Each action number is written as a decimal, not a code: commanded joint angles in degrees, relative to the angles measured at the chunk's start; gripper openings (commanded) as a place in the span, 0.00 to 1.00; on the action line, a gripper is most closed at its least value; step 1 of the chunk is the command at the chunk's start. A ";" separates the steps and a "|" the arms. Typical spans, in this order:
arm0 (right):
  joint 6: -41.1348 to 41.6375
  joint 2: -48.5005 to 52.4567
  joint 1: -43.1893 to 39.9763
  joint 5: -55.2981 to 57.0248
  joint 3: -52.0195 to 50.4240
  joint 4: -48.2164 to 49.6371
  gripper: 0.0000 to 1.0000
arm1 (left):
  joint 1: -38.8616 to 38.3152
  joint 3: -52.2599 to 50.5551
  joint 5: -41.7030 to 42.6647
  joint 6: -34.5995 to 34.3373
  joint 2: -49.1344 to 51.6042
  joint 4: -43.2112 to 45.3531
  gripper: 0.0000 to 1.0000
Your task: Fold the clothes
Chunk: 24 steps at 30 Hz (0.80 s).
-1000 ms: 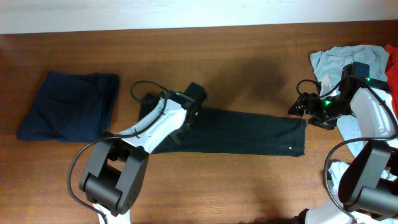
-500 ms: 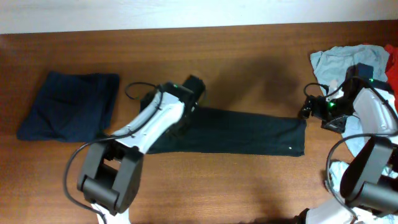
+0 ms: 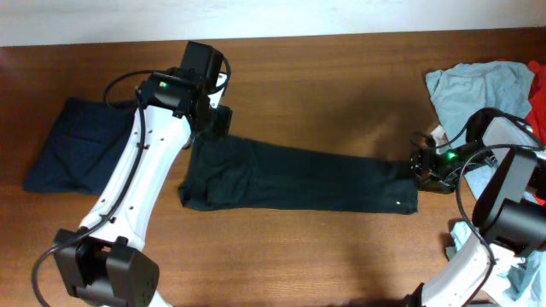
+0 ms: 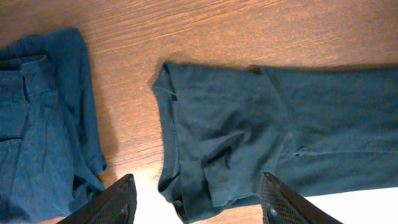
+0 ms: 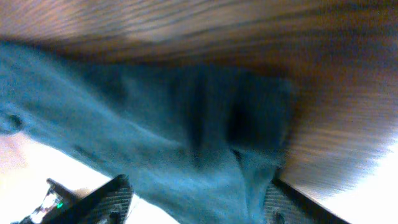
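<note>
Far left, the dark navy garment (image 3: 90, 158) lies folded into a rough rectangle on the wooden table (image 3: 341, 77). It is soft and creased, with a seam and hem showing in your left wrist view. The table is brown with a fine grain.

Your left gripper (image 3: 212, 119) hangs above the table near the left end of the black T-shirt (image 3: 307, 181). Its jaws stand apart with nothing between them, and it does not touch the cloth.

The black T-shirt is folded into a long, narrow strip across the middle of the table. It is matte knit. Its left end is bunched and wrinkled with the hem turned over, and the rest lies flatter. A small white logo (image 3: 401, 203) sits near its right end, too small to read.

Your right gripper (image 3: 424, 164) is low at the strip's right end. Its fingers are spread with cloth between them. The right wrist view is blurred, so I cannot tell whether they touch it.

The pale blue tee (image 3: 473, 83) is crumpled at the top right. The red garment (image 3: 537, 98) lies just beside it at the frame edge.
</note>
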 commanded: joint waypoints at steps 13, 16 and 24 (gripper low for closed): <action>4.61 0.90 2.69 7.08 1.31 -0.72 0.04 | 0.28 0.46 1.49 -0.33 -0.46 -1.73 0.63; 8.83 -1.44 2.69 14.82 5.29 -2.62 0.04 | 0.31 0.46 1.49 -0.31 -0.46 -2.19 0.63; 11.13 -4.70 4.92 16.68 21.00 -13.49 0.04 | 0.39 0.48 1.40 -0.31 -0.46 -2.84 0.62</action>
